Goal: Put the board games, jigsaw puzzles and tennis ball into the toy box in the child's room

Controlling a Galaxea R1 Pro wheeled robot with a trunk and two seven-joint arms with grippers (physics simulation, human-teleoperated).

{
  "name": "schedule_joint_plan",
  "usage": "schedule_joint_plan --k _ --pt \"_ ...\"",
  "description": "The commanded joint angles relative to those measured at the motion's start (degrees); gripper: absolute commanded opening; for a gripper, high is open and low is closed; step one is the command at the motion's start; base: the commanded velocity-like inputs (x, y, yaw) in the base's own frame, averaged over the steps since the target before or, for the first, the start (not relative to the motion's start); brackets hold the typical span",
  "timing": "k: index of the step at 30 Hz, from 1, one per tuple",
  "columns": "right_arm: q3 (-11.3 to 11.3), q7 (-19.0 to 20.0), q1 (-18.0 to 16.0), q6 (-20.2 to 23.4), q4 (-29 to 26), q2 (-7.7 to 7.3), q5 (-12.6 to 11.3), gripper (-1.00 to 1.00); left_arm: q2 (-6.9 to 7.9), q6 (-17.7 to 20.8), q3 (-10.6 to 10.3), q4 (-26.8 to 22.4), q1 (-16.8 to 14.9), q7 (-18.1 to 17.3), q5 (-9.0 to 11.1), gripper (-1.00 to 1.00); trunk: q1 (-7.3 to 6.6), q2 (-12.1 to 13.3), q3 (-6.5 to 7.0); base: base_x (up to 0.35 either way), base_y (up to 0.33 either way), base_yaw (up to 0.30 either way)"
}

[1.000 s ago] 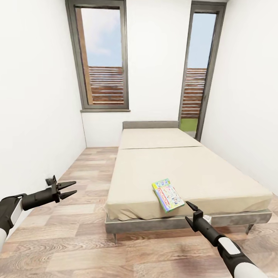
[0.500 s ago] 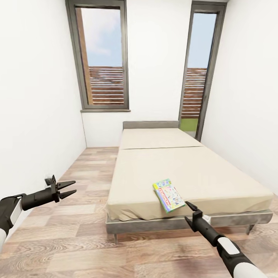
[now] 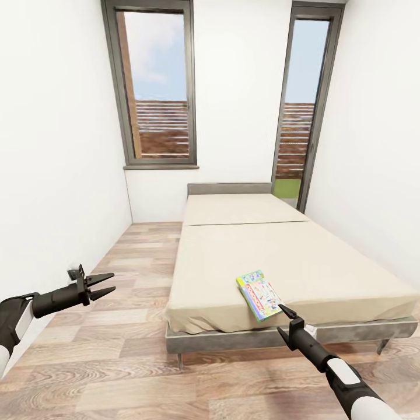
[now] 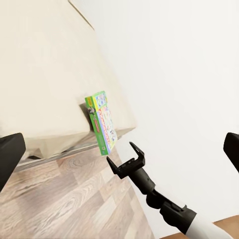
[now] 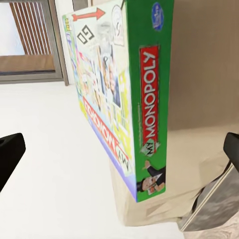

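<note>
Board game (image 3: 259, 294) flat near bed (image 3: 303, 262) foot edge, right gripper (image 3: 286, 318) spread just beside it, left gripper (image 3: 105, 284) spread over floor (image 3: 128, 373)

Both arms wore the same livery. The left arm (image 3: 26, 309) ended in a round matte-black forearm that widened into a black collar, with a white panel set into the sleeve near the frame edge. The left gripper (image 3: 104, 284) was black, with two long tapering fingers ending in sharp points and a small notched bracket standing up behind them. The right arm (image 3: 344, 379) was a slim black tube carrying a pale grey-white oblong inlay, then a glossy white shell further back. The right gripper (image 4: 129, 158) was black and angular, two short pointed prongs on a blocky base.
</note>
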Motion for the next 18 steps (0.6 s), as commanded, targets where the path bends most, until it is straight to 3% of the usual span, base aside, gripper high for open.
schedule_joint_plan --k 1,18 --pt "-0.26 0.02 -0.04 0.42 0.03 0.02 -0.19 1.0 0.0 0.6 0.02 0.01 -0.01 -0.19 0.0 1.0 -0.01 -0.03 -0.06 0.0 0.01 0.0" --pt "-0.26 0.02 -0.04 0.42 0.03 0.03 -0.19 1.0 0.0 0.57 0.05 0.01 0.0 -0.19 0.0 1.0 -0.01 -0.03 -0.06 0.048 0.002 0.0"
